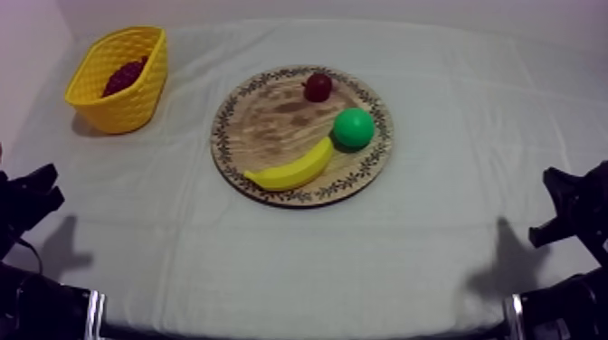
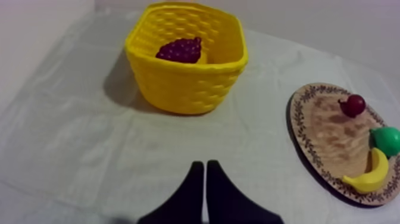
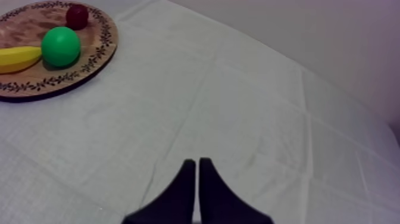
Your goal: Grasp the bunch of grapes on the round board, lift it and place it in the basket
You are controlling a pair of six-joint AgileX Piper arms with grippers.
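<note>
Grapes (image 1: 124, 77) are lying inside the basket (image 1: 136, 107) at upper left of the top view, off the board (image 1: 271, 118); left tool (image 2: 205, 164) and right tool (image 3: 197, 161) are sitting clenched, empty; task is looking complete.

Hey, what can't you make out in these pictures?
Dark purple bunch of grapes: underside hidden by the wall of the woven yellow basket, top and left wrist views.
Yellow toy banana: one end cut off by the right wrist view's edge.
Round wooden board with patterned rim: cut off by the same edge.
Round green toy fruit: cut off by the left wrist view's edge.
</note>
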